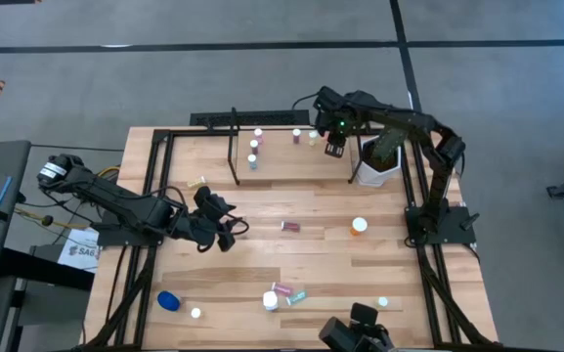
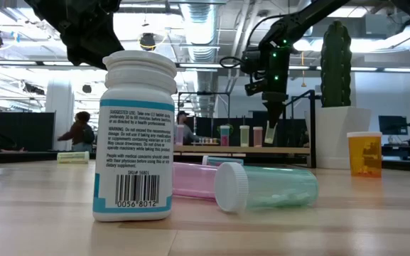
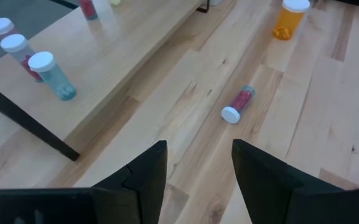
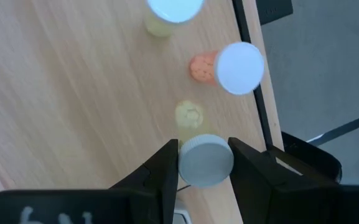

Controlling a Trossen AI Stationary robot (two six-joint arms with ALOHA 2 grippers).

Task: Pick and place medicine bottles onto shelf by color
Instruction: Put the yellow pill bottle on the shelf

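The shelf (image 1: 282,161), a light-wood board in a black rod frame, stands at the table's far side. Several white-capped medicine bottles stand on it: teal (image 3: 53,76) and pink (image 3: 17,53) at its left, yellow-green (image 4: 174,9) and orange-pink (image 4: 238,67) at its right. My right gripper (image 1: 335,147) hangs over the shelf's right end, shut on a small yellow-green bottle (image 2: 270,132). My left gripper (image 3: 198,168) stands open above the table's left middle, holding nothing. A red bottle (image 3: 238,104) lies on its side ahead of it, and an orange one (image 1: 360,227) stands farther right. My right gripper pinches the yellow-green bottle's white cap (image 4: 205,163) between its two fingers, one on each side of it. The fingers come from above and point steeply down. The bottle hangs upright below them, its foot (image 2: 270,141) just over the shelf board.
A white pot with a cactus (image 1: 379,161) stands right beside the shelf's right end. Near the front edge are a white labelled bottle (image 2: 135,135), pink (image 1: 282,288) and teal (image 2: 268,188) bottles lying down, a blue one (image 1: 168,301) and the low camera (image 1: 360,332).
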